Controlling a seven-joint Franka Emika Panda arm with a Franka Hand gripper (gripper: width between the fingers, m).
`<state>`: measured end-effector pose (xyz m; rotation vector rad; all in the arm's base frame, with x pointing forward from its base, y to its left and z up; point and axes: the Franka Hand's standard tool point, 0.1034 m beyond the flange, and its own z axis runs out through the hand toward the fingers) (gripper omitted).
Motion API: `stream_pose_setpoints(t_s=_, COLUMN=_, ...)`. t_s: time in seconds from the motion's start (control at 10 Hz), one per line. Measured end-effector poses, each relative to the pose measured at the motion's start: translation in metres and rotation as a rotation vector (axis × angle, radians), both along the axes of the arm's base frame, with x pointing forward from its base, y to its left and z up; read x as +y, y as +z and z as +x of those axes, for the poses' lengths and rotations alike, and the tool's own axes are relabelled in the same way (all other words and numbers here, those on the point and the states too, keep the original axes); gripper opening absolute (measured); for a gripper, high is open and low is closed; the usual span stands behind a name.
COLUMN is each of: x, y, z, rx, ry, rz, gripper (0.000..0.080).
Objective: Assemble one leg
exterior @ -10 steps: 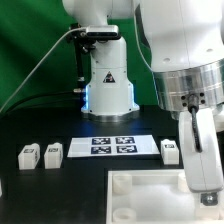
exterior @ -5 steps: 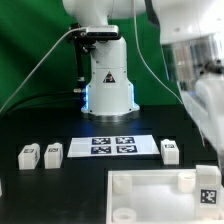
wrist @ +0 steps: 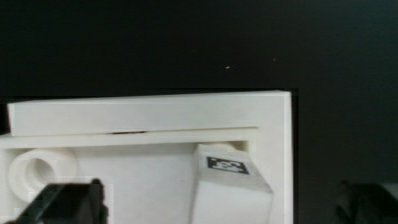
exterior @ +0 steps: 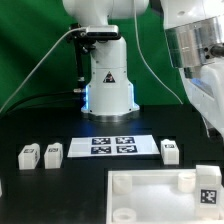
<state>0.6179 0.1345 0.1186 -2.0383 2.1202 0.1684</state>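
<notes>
Wrist view, leg (wrist: 228, 172) between parted gripper (wrist: 222, 205) fingers

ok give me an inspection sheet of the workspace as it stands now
surface: black table, bare between the parts
job's things: three loose legs, two at the exterior view's left, one at its right; a fourth leg stands in a corner of the white tray piece
clutter: marker board, flat behind the tray piece
gripper: gripper above the tray piece, fingertips apart, holding nothing
cables: grey cable running to the robot base
surroundings: green backdrop
</notes>
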Motion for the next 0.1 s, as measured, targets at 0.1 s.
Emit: stream_pose_setpoints(t_s=0.1, x=0.0000, y=-0.0001, z=0.0000, rx=0.000, ry=0.000, rz=0.000, gripper=0.0649)
